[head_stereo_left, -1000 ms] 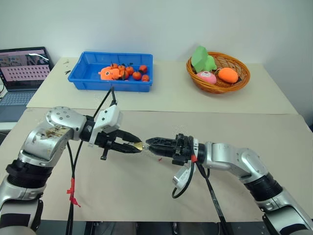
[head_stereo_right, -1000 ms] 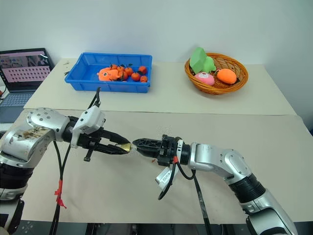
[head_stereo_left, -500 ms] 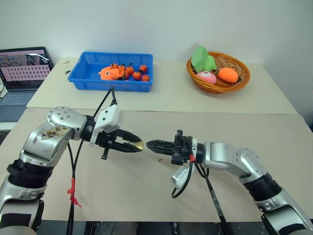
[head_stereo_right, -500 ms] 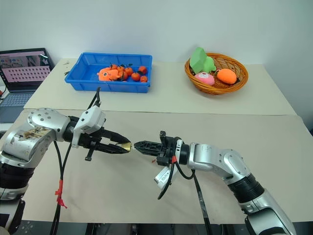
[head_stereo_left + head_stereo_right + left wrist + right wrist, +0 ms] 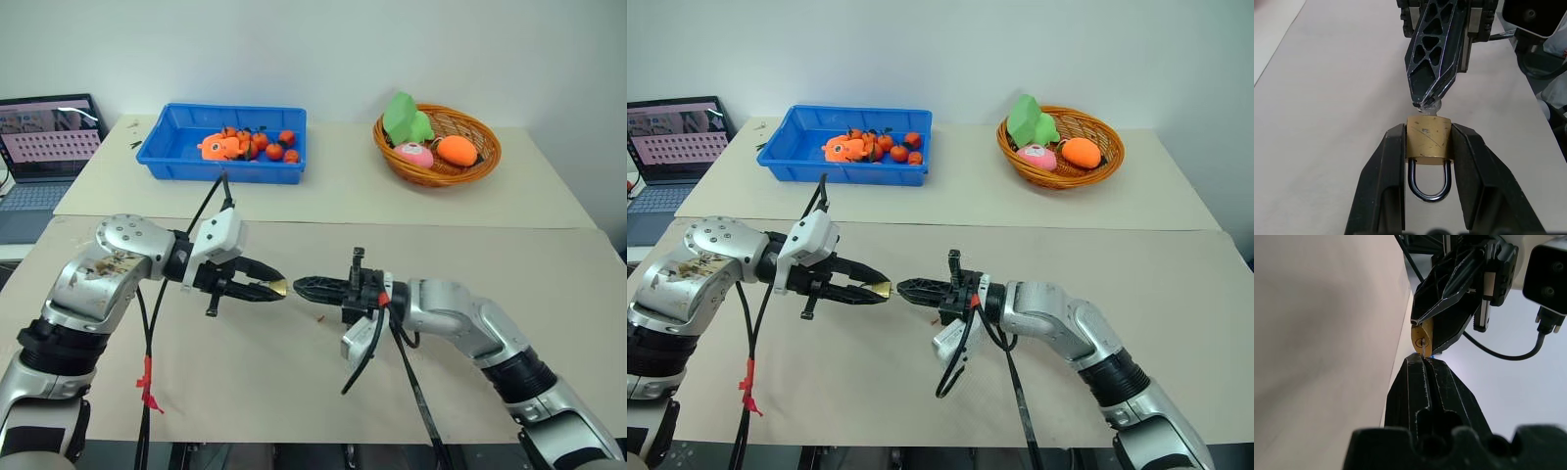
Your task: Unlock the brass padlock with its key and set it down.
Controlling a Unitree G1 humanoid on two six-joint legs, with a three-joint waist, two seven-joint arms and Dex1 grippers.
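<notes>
**Key in padlock, held mid-air between both grippers**

Item 1, nearest. Padlock [image 5: 1428, 136]: brass body clamped between the left gripper [image 5: 266, 290] fingers, shackle pointing back toward the wrist and seated, so not yet unlocked. Held above the bench [image 5: 245, 372], not resting on it.

Item 2. Key [image 5: 1431, 105]: silver, small, its tip at the keyway. Right gripper [image 5: 306, 285] fingers are pressed together on it, tip to tip with the left.

Risks, as judged:
- Key pinched only at its very end; a turn could let it slip or twist out of the fingers.
- Any sideways drift of either arm may bind or bend the key, or lever the padlock out of its narrow hold.
- A dropped part would fall to the bench.

Change from a second ago: right wrist has rolled, its cable bracket now standing up; its fingers have closed tighter. Left gripper and padlock unmoved.

Item 3, far: blue tray [image 5: 186, 162], basket [image 5: 480, 162], laptop [image 5: 39, 137], untouched.
</notes>
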